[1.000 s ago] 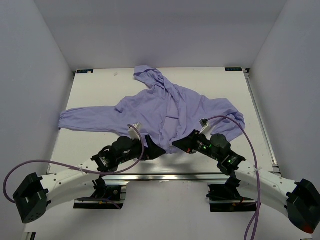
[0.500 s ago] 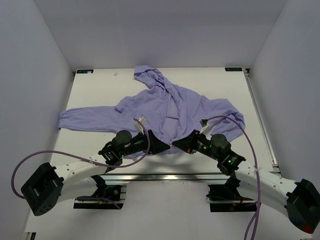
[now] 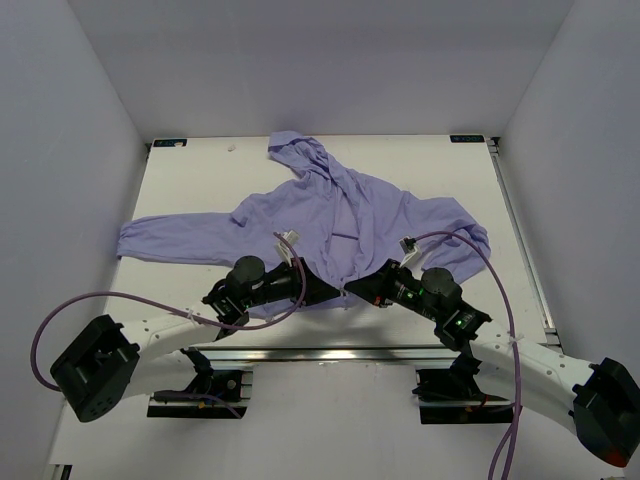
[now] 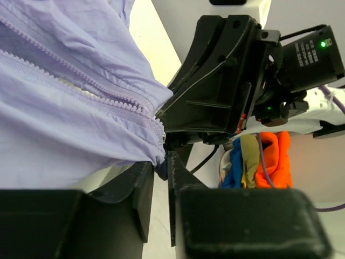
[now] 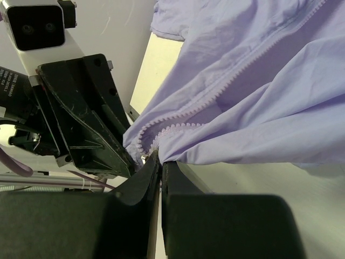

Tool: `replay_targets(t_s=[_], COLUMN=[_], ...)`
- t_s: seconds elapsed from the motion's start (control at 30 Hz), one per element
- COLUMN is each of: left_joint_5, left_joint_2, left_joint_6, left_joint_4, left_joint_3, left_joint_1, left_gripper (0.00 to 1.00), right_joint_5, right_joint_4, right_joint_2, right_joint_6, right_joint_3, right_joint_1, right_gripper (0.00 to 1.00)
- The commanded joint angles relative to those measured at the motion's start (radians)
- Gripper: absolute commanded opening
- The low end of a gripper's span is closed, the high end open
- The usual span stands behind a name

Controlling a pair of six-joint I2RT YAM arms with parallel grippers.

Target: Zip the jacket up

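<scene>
Jacket [image 3: 372, 215] hem clamped: L gripper [image 4: 160, 168], R gripper [image 5: 160, 162].

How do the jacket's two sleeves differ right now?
The left sleeve lies stretched out straight toward the table's left edge; the right sleeve is folded short, bunched against the jacket. The right arm's cable arcs over the right sleeve; nothing crosses the left sleeve. Both lie on the table, ungripped.
</scene>
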Motion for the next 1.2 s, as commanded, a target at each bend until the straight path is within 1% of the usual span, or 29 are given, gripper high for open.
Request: replay_targets(t_s=[0.0, 0.03, 0.13, 0.23, 0.27, 0.4, 0.5, 0.53, 0.67, 0.8, 1.0, 1.17], left_joint_5=[0.033, 0.03, 0.018, -0.004, -0.009, -0.006, -0.041, -0.067, -0.073, -0.045, -0.044, -0.035], left_joint_2=[-0.007, -0.006, 0.003, 0.019, 0.023, 0.042, 0.045, 0.045, 0.043, 0.05, 0.045, -0.007], left_joint_6=[0.009, 0.01, 0.01, 0.024, 0.032, 0.038, 0.061, 0.074, 0.091, 0.09, 0.099, 0.091], left_joint_4=[0.042, 0.042, 0.025, -0.027, -0.061, -0.087, -0.216, -0.306, -0.391, -0.412, -0.422, -0.391], left_joint_3=[0.036, 0.036, 0.043, 0.069, 0.077, 0.1, 0.144, 0.16, 0.181, 0.181, 0.175, 0.16], left_joint_1=[0.004, 0.004, 0.003, 0.003, 0.004, 0.003, 0.003, 0.001, 0.0, -0.005, -0.026, -0.032], left_gripper=[0.24, 0.21, 0.17, 0.01, 0.0, 0.0, 0.0, 0.0, 0.0, 0.0, 0.0, 0.0], right_joint_5=[0.011, 0.002, -0.01, -0.016, -0.016, -0.01, 0.011, 0.026, 0.073, 0.102, 0.083, 0.128], right_joint_4=[0.048, 0.052, 0.067, 0.078, 0.086, 0.106, 0.118, 0.124, 0.138, 0.141, 0.15, 0.121], right_joint_2=[0.003, 0.004, 0.013, 0.018, 0.018, 0.016, 0.004, -0.006, -0.034, -0.039, -0.011, 0.0], right_joint_6=[-0.002, -0.002, 0.004, 0.007, 0.007, 0.022, 0.044, 0.054, 0.076, 0.093, 0.104, 0.114], right_joint_3=[0.027, 0.026, 0.029, 0.029, 0.027, 0.029, 0.024, 0.02, 0.013, 0.02, 0.039, 0.032], right_joint_1=[0.001, 0.002, 0.002, 0.001, 0.002, 0.002, 0.002, 0.002, 0.002, 0.002, 0.001, 0.001], right_gripper=[0.0, 0.0, 0.0, 0.0, 0.0, 0.0, 0.0, 0.0, 0.0, 0.0, 0.0, 0.0])
